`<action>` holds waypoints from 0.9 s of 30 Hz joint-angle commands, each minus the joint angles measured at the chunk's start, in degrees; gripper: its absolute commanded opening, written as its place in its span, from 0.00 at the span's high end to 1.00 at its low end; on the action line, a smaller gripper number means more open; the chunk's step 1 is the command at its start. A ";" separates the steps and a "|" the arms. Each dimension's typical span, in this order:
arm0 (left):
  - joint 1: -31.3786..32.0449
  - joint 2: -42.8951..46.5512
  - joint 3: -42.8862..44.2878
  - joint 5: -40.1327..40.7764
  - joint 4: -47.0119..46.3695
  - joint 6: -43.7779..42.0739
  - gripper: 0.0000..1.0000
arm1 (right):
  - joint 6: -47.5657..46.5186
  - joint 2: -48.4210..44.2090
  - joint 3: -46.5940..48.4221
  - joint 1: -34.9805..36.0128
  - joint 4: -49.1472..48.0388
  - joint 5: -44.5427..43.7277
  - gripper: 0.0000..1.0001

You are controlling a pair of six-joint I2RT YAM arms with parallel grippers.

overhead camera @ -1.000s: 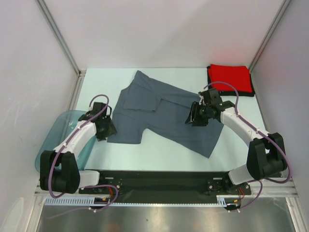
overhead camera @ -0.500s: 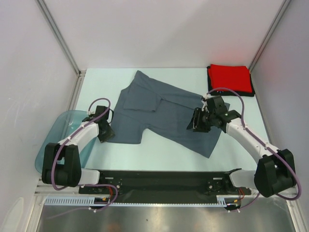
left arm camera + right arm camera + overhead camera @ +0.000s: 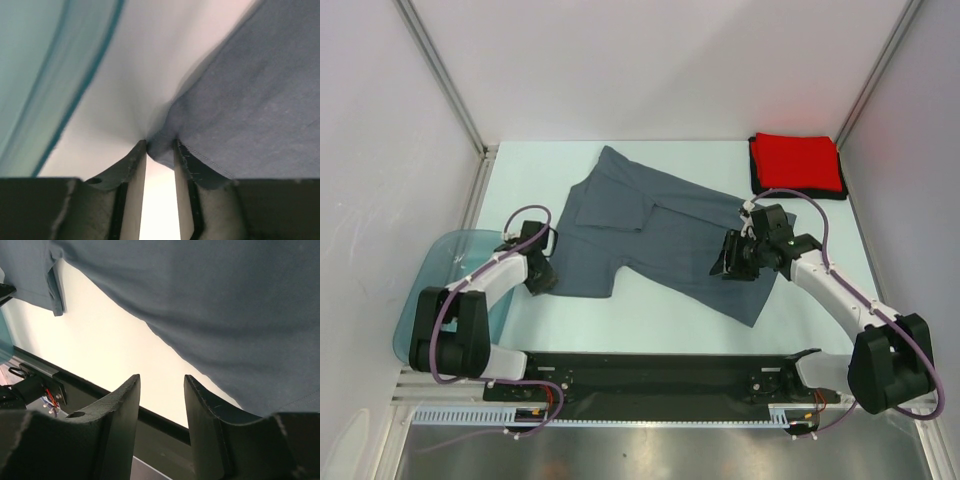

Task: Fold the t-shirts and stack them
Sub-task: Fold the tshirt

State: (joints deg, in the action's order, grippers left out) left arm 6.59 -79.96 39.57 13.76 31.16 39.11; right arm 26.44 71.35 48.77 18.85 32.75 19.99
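Observation:
A slate blue-grey t-shirt (image 3: 660, 230) lies spread out across the middle of the table. My left gripper (image 3: 542, 275) is at its near left corner. In the left wrist view the fingers are closing on that corner of the t-shirt (image 3: 260, 100), with cloth bunched between the tips (image 3: 160, 147). My right gripper (image 3: 735, 258) hovers over the t-shirt's right side. In its wrist view it stands open (image 3: 161, 380), nothing between the jaws, the t-shirt (image 3: 210, 295) beyond them. A folded red t-shirt (image 3: 797, 163) lies on a folded black t-shirt (image 3: 755, 175) at the back right.
A translucent teal tub (image 3: 450, 270) sits at the table's left edge beside the left arm, also filling the left of the left wrist view (image 3: 45, 75). White walls close in the left, right and back. The black base rail (image 3: 650, 375) runs along the near edge.
The left jaws have nearly closed from wide apart onto the blue-grey t-shirt's corner. The right gripper has drifted a little nearer above the shirt, still open.

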 commanded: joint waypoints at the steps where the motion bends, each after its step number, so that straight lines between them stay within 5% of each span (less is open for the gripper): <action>1: 0.09 -3.35 -0.90 1.36 -2.33 0.97 0.73 | -1.30 -1.48 -0.52 -0.31 0.29 0.93 0.55; 5: 0.18 -2.92 0.41 -0.04 -1.98 -0.17 0.99 | -0.86 0.53 -0.87 -0.39 2.30 -0.65 0.52; 17: 1.76 8.68 9.73 -7.60 4.26 -1.93 1.00 | 1.59 6.96 -1.75 7.07 16.28 -18.30 0.54; 27: 1.76 3.68 14.13 -10.68 5.23 -4.92 1.00 | 10.21 8.28 -3.86 10.85 18.58 -30.53 0.55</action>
State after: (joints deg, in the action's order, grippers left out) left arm 7.99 -74.76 50.74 5.26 35.57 36.38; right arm 32.32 80.12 45.19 28.69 49.39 -4.08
